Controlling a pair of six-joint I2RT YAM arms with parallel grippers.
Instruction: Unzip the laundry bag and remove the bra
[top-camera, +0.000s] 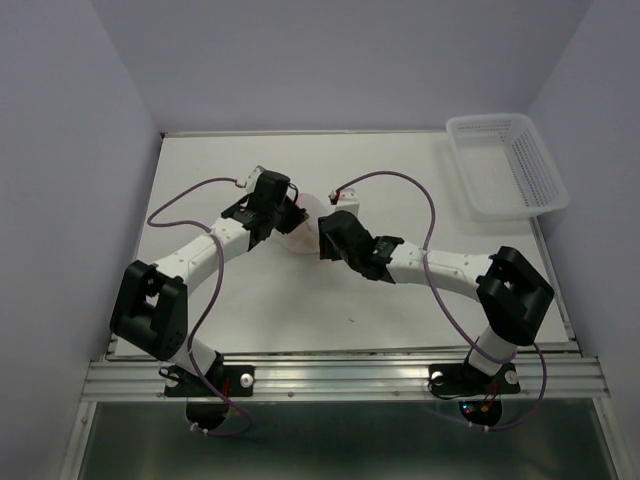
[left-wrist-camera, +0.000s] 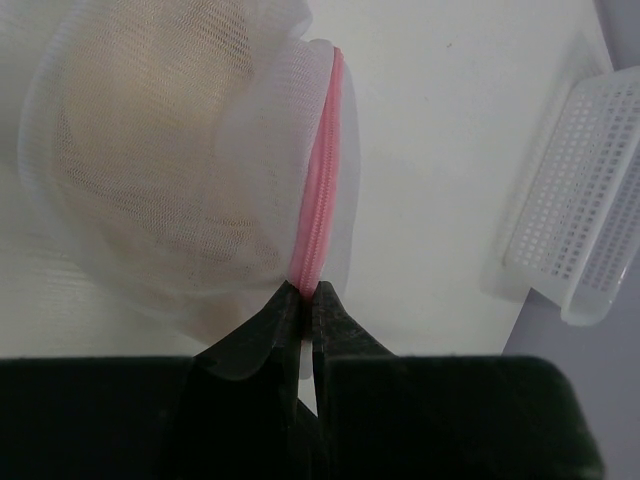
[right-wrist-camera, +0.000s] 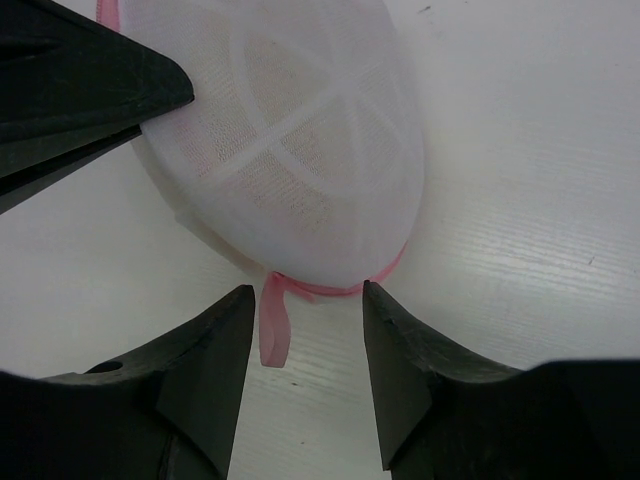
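Observation:
The laundry bag (top-camera: 308, 222), a round white mesh pouch with pink zipper edging, is held up over the table between both grippers. In the left wrist view the bag (left-wrist-camera: 170, 150) shows tan-beige bra fabric (left-wrist-camera: 140, 120) through the mesh, and my left gripper (left-wrist-camera: 306, 292) is shut on the pink zipper edge (left-wrist-camera: 322, 200). In the right wrist view the bag (right-wrist-camera: 290, 140) lies just beyond my open right gripper (right-wrist-camera: 305, 298). A pink loop tab (right-wrist-camera: 272, 325) hangs from the bag's edge between the jaws, nearer the left one, untouched.
A white plastic lattice basket (top-camera: 505, 165) stands at the back right corner of the table; it also shows in the left wrist view (left-wrist-camera: 575, 200). Both arms reach inward over the table's middle (top-camera: 330, 300). Walls close in the left, back and right sides.

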